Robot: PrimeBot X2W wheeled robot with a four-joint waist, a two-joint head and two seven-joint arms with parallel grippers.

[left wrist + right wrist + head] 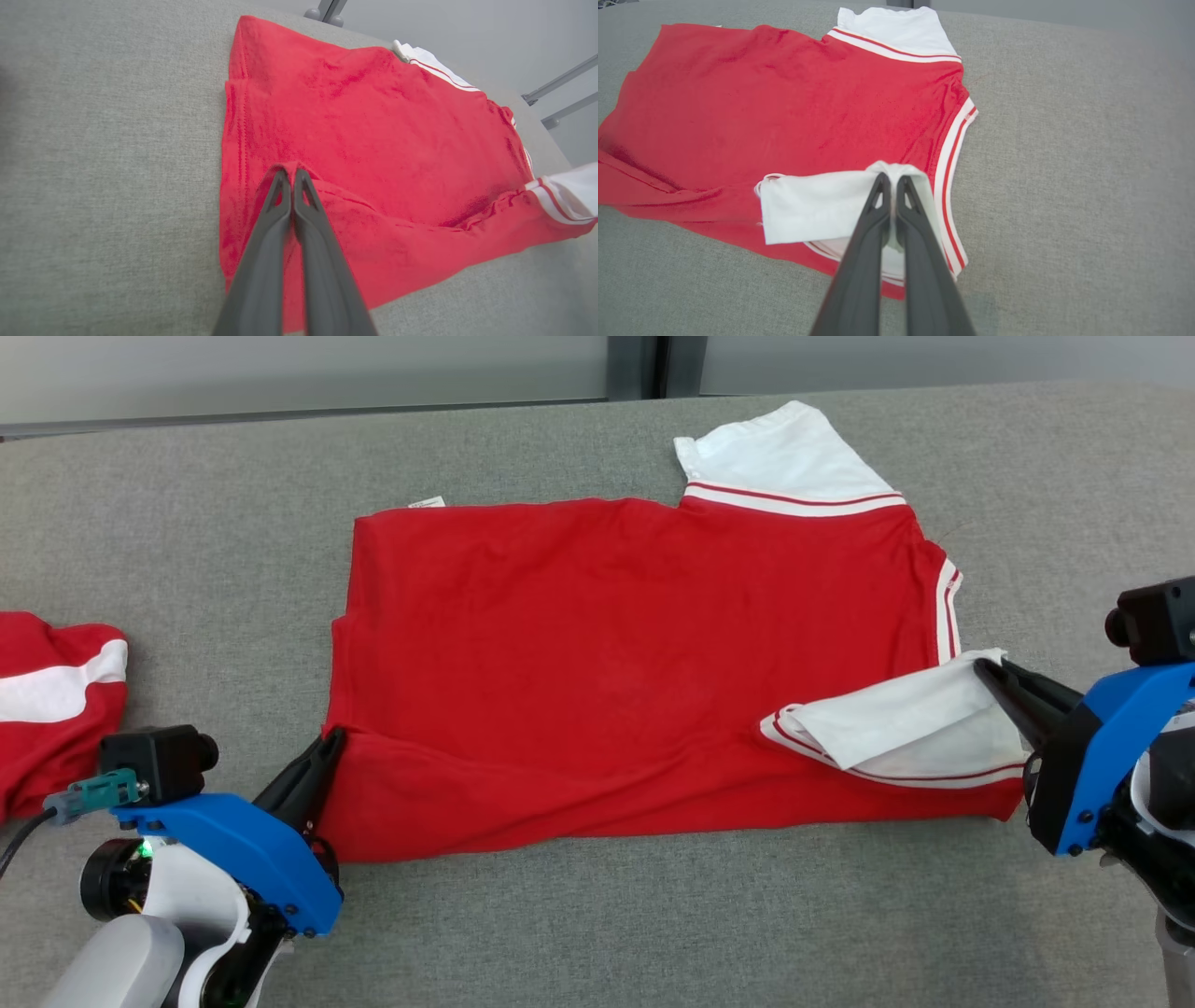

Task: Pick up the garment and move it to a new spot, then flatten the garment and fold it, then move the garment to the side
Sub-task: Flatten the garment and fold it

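Note:
The garment (597,653) is a red shirt with white sleeves and red-striped trim, spread on the grey table, its near edge folded over. My left gripper (333,739) is shut on the red hem corner at the near left; in the left wrist view the fabric (289,167) bunches over the gripper (290,171) tips. My right gripper (983,665) is shut on the white sleeve (910,719) at the near right, which is lifted and folded onto the red body. The right wrist view shows that gripper (890,176) pinching the sleeve (817,205). The far sleeve (784,457) lies flat.
Another red and white garment (51,700) lies bunched at the left edge of the table (597,933). The table's far edge meets a grey wall (299,373). Metal legs (327,11) stand beyond the table in the left wrist view.

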